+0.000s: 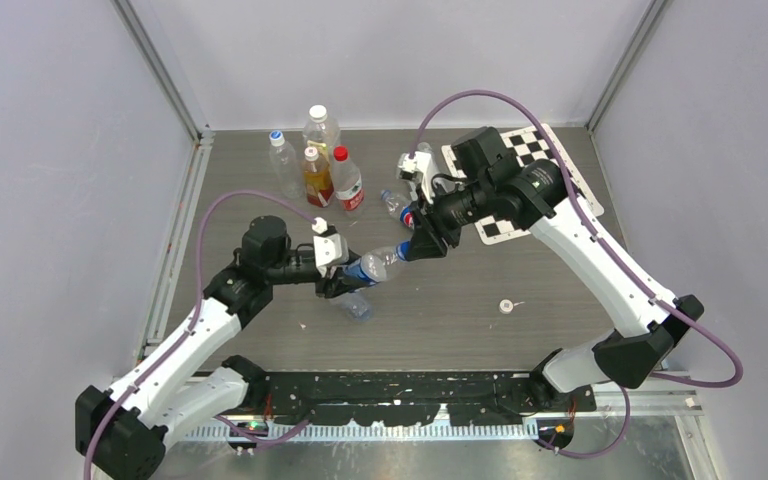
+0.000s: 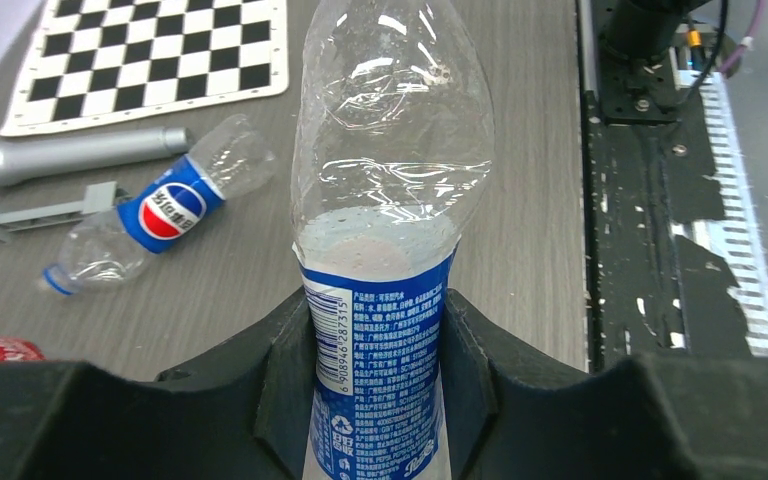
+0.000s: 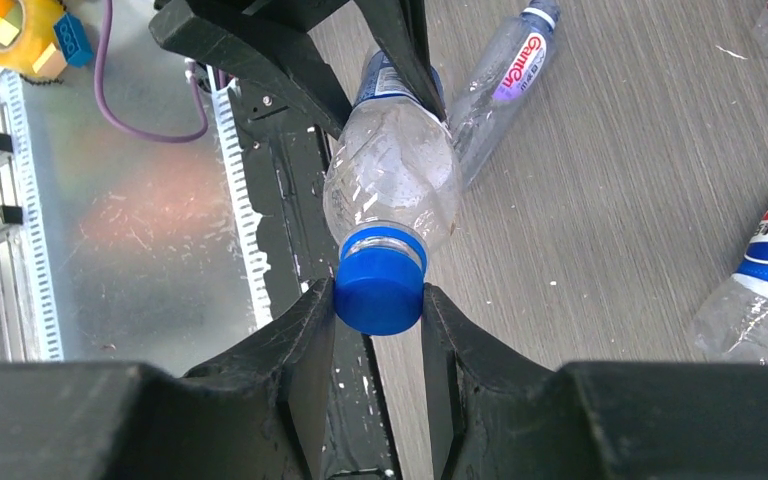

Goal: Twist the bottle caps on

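blue cap and bottle gripped between our two claws

our left claw [image 1: 338,278] is clamped on the blue-labelled waist of a clear bottle [image 2: 390,150], held tilted, cap end higher, above the middle of the desk [image 1: 520,340]. our right claw [image 1: 415,248] pinches the blue cap [image 3: 378,295] at its neck. a pepsi-style bottle [image 1: 400,210] lies nearer the far edge, a third bottle [image 3: 505,85] lies beneath the left claw, and a white cap [image 1: 506,306] lies right of centre.

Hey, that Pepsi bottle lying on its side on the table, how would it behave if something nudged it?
The Pepsi bottle lies on its side and is round, so it would probably roll. It looks empty, so likely light and quick to skid. Its thin clear walls look crinkled, so a firm squeeze may well crumple it.
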{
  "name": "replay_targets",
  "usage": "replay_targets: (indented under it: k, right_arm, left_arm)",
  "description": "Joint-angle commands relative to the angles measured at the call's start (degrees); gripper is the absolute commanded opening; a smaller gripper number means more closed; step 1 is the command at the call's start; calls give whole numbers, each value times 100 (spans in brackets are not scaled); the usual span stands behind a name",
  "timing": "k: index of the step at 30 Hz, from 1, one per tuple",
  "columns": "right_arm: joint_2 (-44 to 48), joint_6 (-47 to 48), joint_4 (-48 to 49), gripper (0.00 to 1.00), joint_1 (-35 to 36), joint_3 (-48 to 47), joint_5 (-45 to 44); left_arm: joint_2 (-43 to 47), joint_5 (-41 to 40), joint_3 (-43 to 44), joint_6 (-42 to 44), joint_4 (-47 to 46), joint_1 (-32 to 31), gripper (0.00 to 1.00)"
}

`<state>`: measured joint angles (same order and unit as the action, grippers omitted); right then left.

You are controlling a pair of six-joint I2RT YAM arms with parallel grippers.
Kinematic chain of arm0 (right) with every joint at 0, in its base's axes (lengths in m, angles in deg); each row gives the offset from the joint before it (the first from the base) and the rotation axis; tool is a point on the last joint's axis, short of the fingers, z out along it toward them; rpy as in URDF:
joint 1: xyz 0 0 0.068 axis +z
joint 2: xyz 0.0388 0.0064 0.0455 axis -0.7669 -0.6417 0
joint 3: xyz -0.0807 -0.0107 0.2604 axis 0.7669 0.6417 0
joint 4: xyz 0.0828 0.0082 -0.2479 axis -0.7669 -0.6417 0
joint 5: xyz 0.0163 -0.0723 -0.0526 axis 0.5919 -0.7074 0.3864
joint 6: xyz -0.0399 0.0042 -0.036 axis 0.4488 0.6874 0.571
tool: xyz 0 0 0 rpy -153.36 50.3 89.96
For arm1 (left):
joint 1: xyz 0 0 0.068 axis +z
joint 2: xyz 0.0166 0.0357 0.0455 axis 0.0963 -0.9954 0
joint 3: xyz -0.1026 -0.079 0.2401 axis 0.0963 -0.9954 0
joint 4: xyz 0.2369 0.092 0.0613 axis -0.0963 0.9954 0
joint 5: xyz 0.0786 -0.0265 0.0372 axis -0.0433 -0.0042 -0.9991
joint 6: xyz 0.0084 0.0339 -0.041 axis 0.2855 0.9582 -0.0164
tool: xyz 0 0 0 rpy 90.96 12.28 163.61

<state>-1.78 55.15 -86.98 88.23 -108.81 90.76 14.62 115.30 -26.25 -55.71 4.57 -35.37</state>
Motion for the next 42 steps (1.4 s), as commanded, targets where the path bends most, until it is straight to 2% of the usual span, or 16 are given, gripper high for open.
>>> replay_targets:
  k: [1,8,15,20,23,29,34,39,42]
  right_arm:
    - [-87,615,-260,1,227,-68,185]
    - [-16,892,-291,1,280,34,456]
    - [-24,1138,-345,1,283,72,903]
    - [38,1373,-435,1,283,73,967]
    - [62,1525,-504,1,288,88,759]
    - [8,1672,-596,1,289,27,303]
    - [-145,1763,-646,1,289,-81,220]
    - [-322,1825,-592,1,289,-159,191]
    - [-347,1815,-358,1,289,-107,155]
  left_arm:
    - [-63,893,563,33,-338,-22,0]
    - [-283,1487,820,103,-137,75,0]
    - [-423,1549,652,-349,-1063,150,0]
    - [-622,1581,612,-562,-1326,225,0]
    - [-773,1588,888,-574,-892,225,0]
    - [-1013,1471,1603,-373,613,225,0]
    - [-972,1520,1917,-118,1402,225,0]
    - [-986,1715,2091,-162,1574,225,0]
    - [-938,1774,2023,-412,1320,225,0]
